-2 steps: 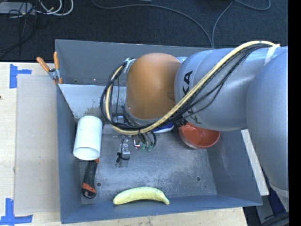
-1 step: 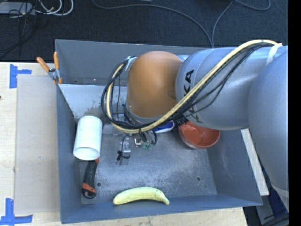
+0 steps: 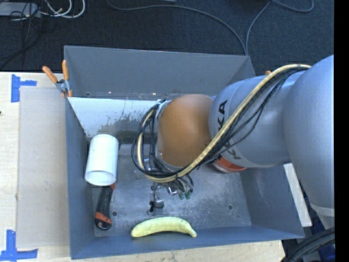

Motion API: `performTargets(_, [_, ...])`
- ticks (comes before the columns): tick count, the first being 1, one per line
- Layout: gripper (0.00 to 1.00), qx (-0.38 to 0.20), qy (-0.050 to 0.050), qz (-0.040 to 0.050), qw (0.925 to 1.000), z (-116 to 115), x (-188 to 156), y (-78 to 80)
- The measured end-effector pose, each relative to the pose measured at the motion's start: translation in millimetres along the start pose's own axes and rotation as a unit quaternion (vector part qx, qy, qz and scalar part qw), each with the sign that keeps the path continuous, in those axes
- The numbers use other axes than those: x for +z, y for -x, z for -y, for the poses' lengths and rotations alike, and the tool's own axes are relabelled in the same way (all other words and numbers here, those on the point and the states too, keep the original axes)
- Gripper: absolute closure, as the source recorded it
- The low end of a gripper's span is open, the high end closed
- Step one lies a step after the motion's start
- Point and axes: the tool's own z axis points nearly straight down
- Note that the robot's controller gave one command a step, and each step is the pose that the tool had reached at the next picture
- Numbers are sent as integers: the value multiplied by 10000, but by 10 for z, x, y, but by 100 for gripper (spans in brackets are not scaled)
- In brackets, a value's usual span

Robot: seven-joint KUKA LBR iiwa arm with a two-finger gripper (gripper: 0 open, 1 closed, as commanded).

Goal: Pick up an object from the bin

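Currently I see the tool (image 3: 166, 195) hanging low in the grey bin (image 3: 158, 75), under the arm's orange wrist cover (image 3: 182, 132). It sits just up-view of the yellow banana (image 3: 163, 227) and apart from it, with bare bin floor between them. I cannot tell whether the tool is apart or together. Left of the banana lies a black-handled implement (image 3: 103, 207) with an orange end. Farther up-left of the banana, a white cylinder (image 3: 102, 160) lies on its side.
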Motion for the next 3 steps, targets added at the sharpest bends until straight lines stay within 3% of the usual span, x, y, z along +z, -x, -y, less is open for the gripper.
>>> performTargets(1, [0, -614, 2, 15, 9981, 95, 214, -518])
performTargets(2, [0, -1380, 1, 9, 9904, 206, 109, -535])
performTargets(3, [0, -219, 2, 80, 9997, 225, 522, -512])
